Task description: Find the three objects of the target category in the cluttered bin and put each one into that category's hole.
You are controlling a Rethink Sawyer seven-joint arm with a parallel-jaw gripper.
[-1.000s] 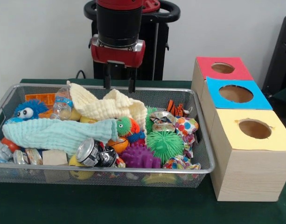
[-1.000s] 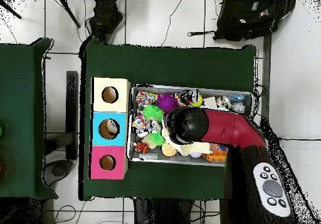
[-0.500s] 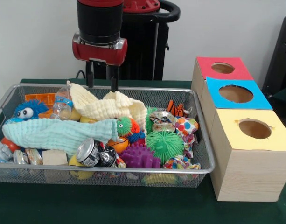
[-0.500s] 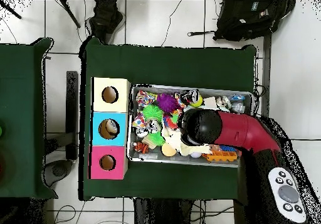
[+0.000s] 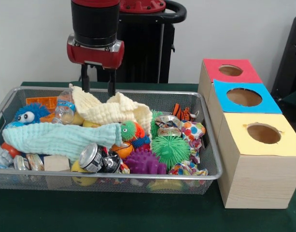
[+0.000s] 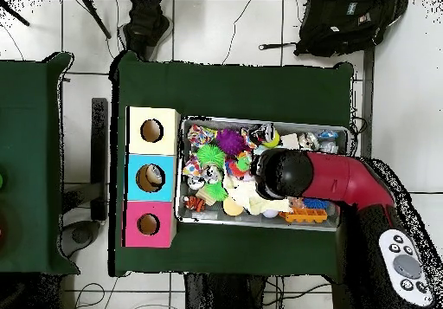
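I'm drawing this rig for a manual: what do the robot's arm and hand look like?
The arm is a thick black cylinder with a red top, ending in a red collar with a silver band. The hand has two thin, straight black fingers. No cables or markings show.

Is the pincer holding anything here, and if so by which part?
Nothing is held: the pincer is open and empty above the cream cloth in the wire basket.

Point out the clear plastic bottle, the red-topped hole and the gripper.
clear plastic bottle (image 5: 64,110), front view, on its blue-and-white label band.
red-topped hole (image 5: 230,70), front view, at the middle of the round opening.
gripper (image 5: 96,86), front view, midway between its two open fingertips.
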